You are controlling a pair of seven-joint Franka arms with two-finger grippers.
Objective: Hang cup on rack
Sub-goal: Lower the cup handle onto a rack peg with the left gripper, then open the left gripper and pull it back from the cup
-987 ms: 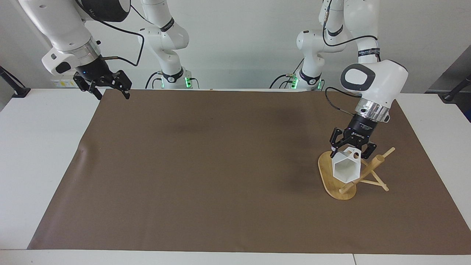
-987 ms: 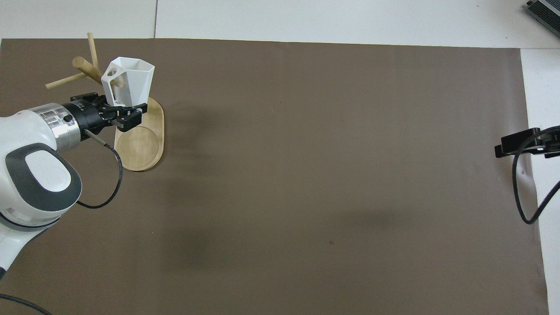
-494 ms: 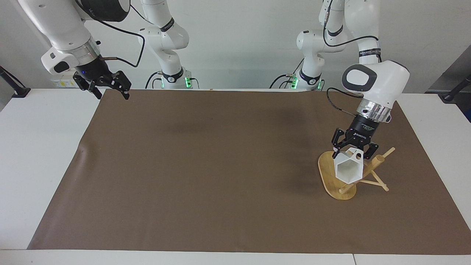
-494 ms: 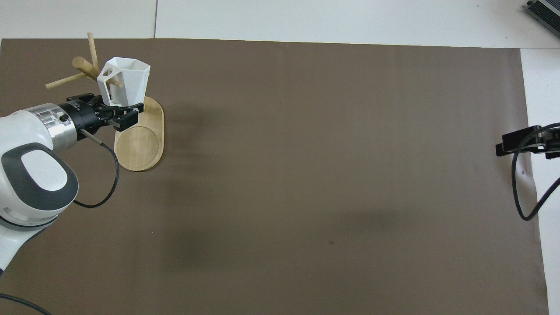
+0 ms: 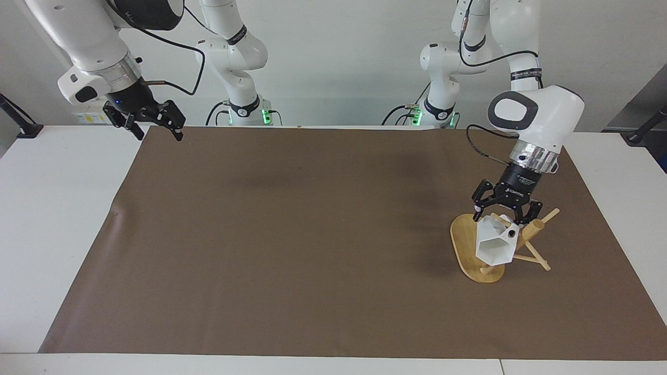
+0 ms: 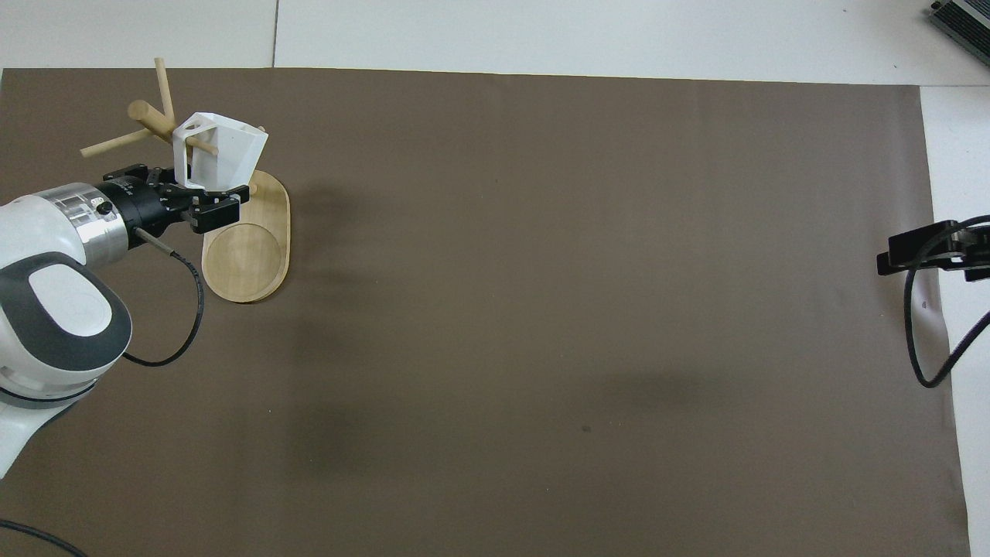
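The cup point(image 5: 494, 244) is a small white faceted mug with flat angular sides, a hexagonal mouth and an angular loop handle with a large open gap; it looks rigid and light, probably hard-walled and somewhat slick, so I judge that a pinch on the flat facets or across the handle would hold better than a grip on the thin rim, and that a knock against the pegs would more likely tip the rack than hurt the cup. It now sits on the rack point(image 5: 471, 252), the bamboo mug tree at the left arm's end of the table: in the overhead view 1 thin peg passes through the handle hole, and the cup tilts with its mouth turned away from the post and downward over the oval base. The left gripper point(image 5: 504, 207) is beside the cup, at its handle side, and its 2 fingers stand spread apart, 1 to each side of the cup's upper part; from these views they appear to have let go, though I cannot tell whether a fingertip touches a facet. The cup seems to hang from the peg alone, so the hanging looks done or nearly so, and what remains is a clean lift straight away from the pegs. The right gripper point(image 5: 152, 119) waits with fingers apart over the edge of the brown mat point(image 5: 292, 234) at the right arm's end of the table.
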